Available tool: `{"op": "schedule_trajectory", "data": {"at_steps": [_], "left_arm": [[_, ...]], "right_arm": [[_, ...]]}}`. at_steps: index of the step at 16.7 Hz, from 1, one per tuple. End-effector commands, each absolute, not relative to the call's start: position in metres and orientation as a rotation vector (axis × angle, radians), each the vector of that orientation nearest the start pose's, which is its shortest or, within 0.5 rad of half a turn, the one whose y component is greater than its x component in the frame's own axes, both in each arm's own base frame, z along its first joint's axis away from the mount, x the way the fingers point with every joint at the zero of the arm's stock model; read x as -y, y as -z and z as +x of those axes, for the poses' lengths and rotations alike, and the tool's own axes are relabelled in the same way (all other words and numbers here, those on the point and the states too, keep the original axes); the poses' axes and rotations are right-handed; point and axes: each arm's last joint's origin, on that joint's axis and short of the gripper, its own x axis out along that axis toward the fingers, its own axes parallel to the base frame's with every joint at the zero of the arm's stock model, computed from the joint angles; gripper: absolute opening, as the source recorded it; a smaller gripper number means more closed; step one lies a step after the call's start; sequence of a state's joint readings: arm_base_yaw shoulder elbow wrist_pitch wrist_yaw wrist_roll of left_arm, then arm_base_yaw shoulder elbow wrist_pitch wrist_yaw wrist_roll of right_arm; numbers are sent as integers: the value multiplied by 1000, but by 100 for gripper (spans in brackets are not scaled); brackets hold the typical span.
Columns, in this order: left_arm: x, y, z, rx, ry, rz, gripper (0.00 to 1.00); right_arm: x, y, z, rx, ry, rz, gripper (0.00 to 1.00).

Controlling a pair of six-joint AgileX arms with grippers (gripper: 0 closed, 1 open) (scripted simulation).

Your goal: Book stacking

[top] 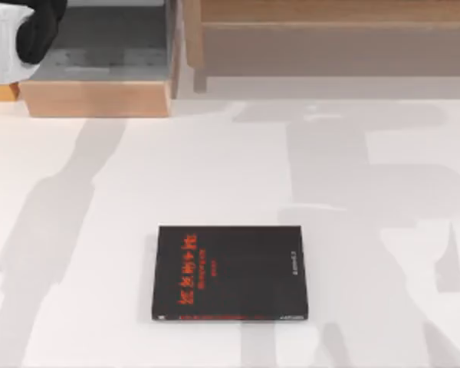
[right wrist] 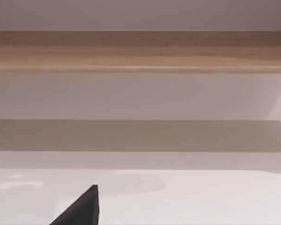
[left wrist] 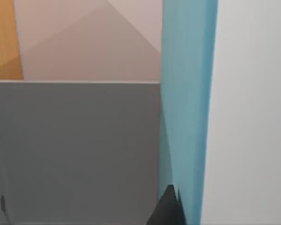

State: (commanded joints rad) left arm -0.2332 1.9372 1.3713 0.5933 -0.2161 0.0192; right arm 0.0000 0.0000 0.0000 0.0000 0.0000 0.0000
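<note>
The black book [top: 228, 272] lies flat on the white table [top: 100, 230], edges square, open surface on every side. Far behind it the left arm [top: 19, 34] sits. The left gripper [left wrist: 168, 208] grasps the light-blue book [left wrist: 187, 103].

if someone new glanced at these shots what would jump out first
The thin black book with red lettering lies flat on the white table, near the front middle in the top view. In the left wrist view a light-blue book stands on edge close to the camera, a dark fingertip against it. Part of the left arm sits at the far left corner by a wooden box.
</note>
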Motion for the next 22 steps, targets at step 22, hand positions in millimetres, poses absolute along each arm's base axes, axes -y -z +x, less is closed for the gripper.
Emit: {"op": "schedule_trajectory", "data": {"at_steps": [22], "left_arm": [[269, -130, 129, -374, 379, 1441, 0]], "right_arm": [[1, -160, 106, 0, 0, 0, 100]]}}
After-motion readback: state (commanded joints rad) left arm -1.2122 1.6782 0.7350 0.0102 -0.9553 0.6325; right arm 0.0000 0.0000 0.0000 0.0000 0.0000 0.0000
